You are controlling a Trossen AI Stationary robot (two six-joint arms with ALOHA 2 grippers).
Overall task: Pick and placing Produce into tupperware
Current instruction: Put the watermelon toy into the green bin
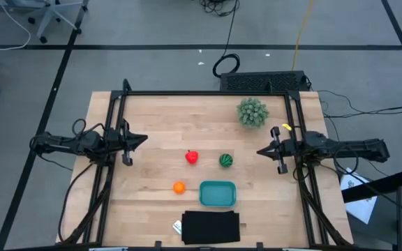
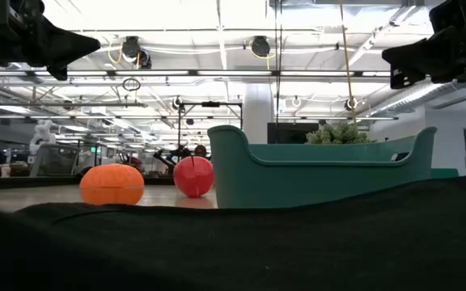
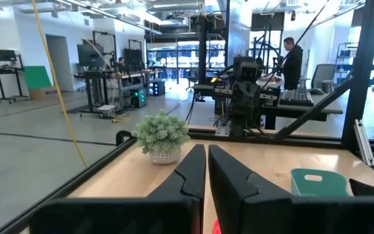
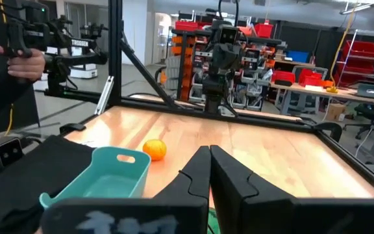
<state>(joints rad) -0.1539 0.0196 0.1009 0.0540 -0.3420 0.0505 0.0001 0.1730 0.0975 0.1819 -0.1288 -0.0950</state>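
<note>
Three produce items lie on the wooden table: a red one (image 1: pixel 191 157), a dark green striped one (image 1: pixel 226 160) and an orange ball (image 1: pixel 179 187). The teal tupperware (image 1: pixel 218 194) stands just right of the ball, toward the near edge. In the low view the ball (image 2: pixel 112 184) and the red item (image 2: pixel 193 176) sit left of the tupperware (image 2: pixel 322 170). My left gripper (image 1: pixel 144 139) hangs shut above the table's left side. My right gripper (image 1: pixel 260 150) hangs shut above the right side. Both point level toward the middle and hold nothing. The right wrist view shows the ball (image 4: pixel 154 149) and the tupperware (image 4: pixel 106 179).
A fuzzy pale-green plant (image 1: pixel 252 112) stands at the far right of the table. A flat black rectangle (image 1: pixel 211 227) lies at the near edge, in front of the tupperware. Black frame rails (image 1: pixel 110 160) run along both sides. A person's hand (image 4: pixel 21 62) shows beyond the table.
</note>
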